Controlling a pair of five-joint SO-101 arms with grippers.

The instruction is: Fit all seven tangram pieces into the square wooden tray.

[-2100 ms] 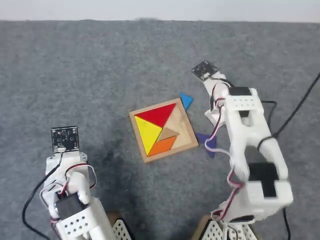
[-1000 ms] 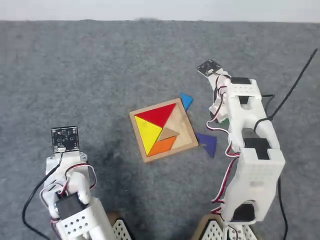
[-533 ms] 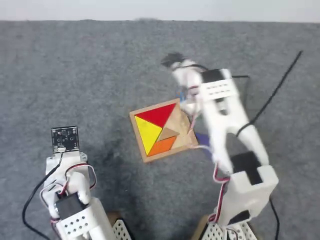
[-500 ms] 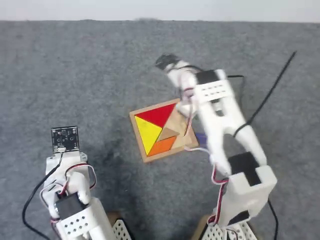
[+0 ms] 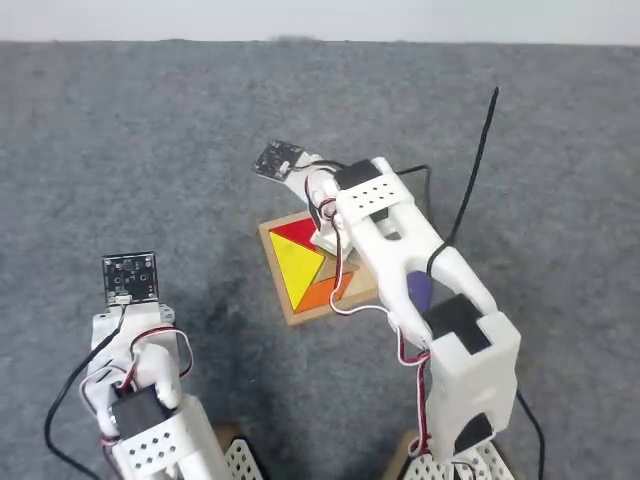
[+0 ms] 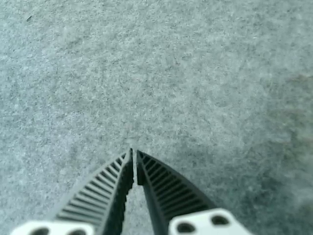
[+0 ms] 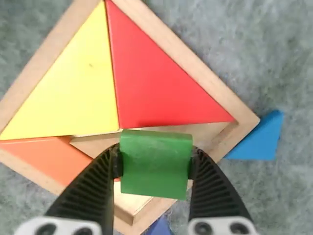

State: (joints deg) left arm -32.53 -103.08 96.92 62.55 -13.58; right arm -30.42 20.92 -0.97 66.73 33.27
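Four pieces sit in the square wooden tray (image 7: pixel 196 73): the red triangle (image 7: pixel 151 78), the yellow triangle (image 7: pixel 73 88), the orange piece (image 7: pixel 44 152) and a small wood-brown triangle; the change is in the right arm, which two seconds ago stood beside the tray among the loose pieces and has now swung across over it; the right gripper (image 7: pixel 154 159) has its fingers clamped on the green piece (image 7: pixel 155 171), probably the square, held above the bare wood beside the red triangle; the blue triangle (image 7: pixel 259 137) lies just outside the rim, the purple piece (image 5: pixel 418 290) partly under the arm; the left gripper (image 6: pixel 134 159) hangs over the grey table (image 6: pixel 195 73), fingers all but closed on nothing; the fifth piece looks ready for lowering, with others still to fetch.
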